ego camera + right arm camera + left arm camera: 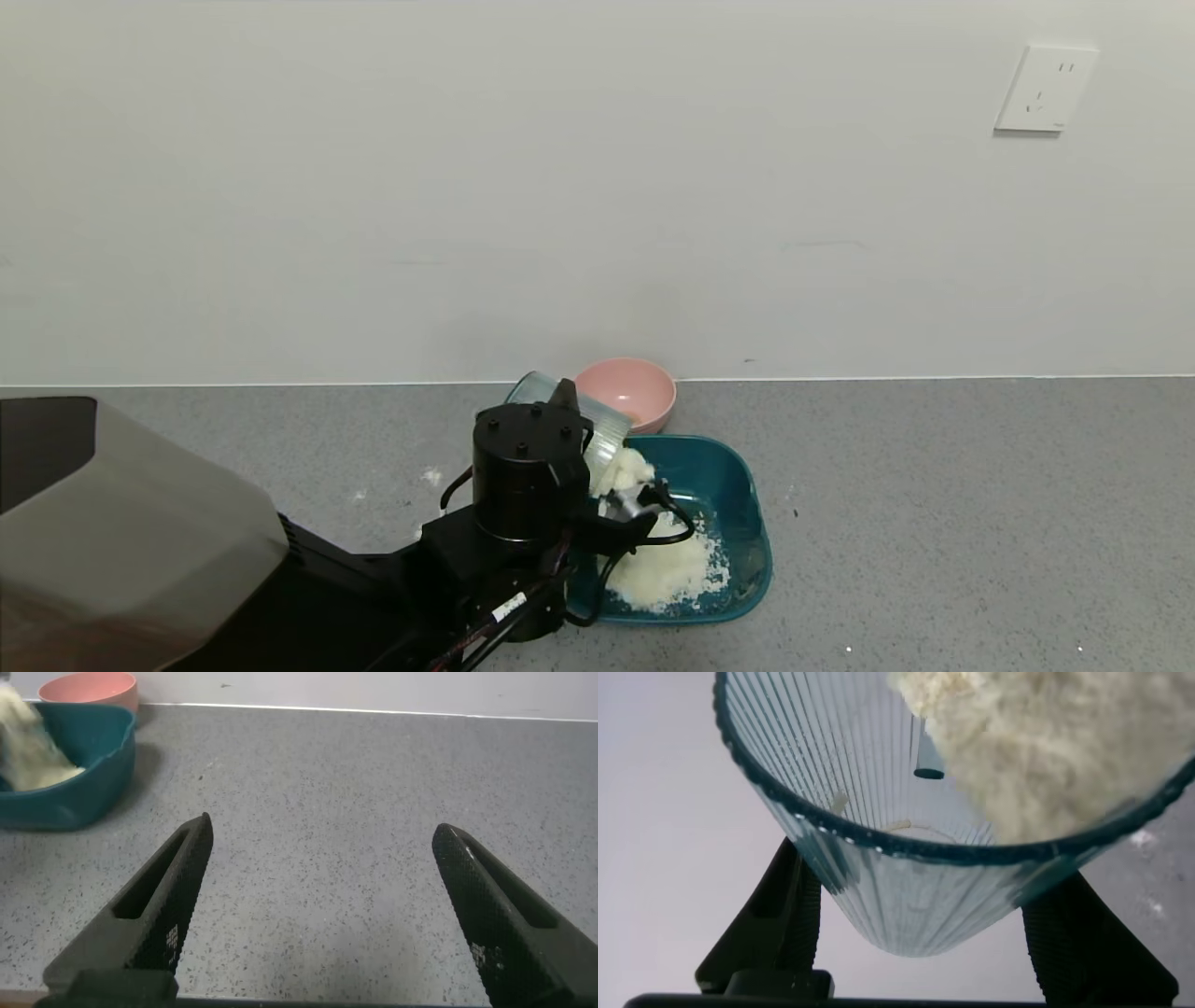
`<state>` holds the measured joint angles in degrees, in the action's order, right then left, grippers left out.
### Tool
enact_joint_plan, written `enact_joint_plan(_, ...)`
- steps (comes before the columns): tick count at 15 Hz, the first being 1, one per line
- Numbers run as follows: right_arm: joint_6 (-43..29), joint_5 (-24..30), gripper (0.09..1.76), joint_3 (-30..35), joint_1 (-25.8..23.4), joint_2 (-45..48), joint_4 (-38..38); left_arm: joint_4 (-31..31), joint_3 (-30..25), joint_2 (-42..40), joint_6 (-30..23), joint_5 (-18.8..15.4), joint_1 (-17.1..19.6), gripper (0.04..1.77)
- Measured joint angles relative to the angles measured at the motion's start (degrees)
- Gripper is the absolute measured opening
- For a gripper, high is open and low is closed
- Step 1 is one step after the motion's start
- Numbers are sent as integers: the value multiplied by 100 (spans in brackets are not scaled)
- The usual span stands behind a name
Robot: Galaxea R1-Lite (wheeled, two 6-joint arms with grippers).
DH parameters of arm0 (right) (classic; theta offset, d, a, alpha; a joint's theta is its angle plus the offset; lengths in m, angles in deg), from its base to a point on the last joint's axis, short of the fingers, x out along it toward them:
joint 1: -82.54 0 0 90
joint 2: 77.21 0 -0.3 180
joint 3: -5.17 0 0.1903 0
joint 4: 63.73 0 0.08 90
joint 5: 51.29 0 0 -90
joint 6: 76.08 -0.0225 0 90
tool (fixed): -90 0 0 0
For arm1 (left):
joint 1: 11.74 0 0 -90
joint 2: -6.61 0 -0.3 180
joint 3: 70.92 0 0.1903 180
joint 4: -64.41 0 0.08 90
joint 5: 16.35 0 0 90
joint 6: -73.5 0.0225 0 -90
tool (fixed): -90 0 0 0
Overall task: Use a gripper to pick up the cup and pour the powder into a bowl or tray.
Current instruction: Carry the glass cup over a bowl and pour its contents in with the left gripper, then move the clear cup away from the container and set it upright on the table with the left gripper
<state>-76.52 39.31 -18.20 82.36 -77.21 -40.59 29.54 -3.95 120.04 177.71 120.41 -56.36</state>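
- Leftmost on the grey counter, the left arm reaches in from the near-left corner, and the left gripper is clamped on the cup, one black finger pressed to each side of the ribbed wall.
- Tilted steeply, the cup has its mouth turned down toward the teal basin and reaching over the basin's far-left corner.
- White clumpy powder sits at the cup's lip; in the left wrist view a mass of it fills one side of the rim.
- More powder lies heaped inside the basin, a pile against its near-left wall.
- Just behind the basin, against the wall, stands a pink bowl, close to the basin's far rim.
- Farther right, the right gripper hovers over bare counter with its fingers spread wide and nothing between them, well apart from the basin.
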Motion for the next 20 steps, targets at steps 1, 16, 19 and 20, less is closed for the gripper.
enact_joint_plan(1,0,-2,171,0,0,-2,0,-2,-38,-5,-317,-210,35,125)
enact_joint_plan(16,0,-2,171,0,0,0,-2,-11,-578,-361,-3895,-1302,557,125)
enact_joint_plan(19,0,0,171,0,0,0,-2,-15,-761,-513,-4642,-1919,822,125)
enact_joint_plan(20,0,0,171,0,0,0,-2,-17,-831,-577,-4912,-2142,923,125)
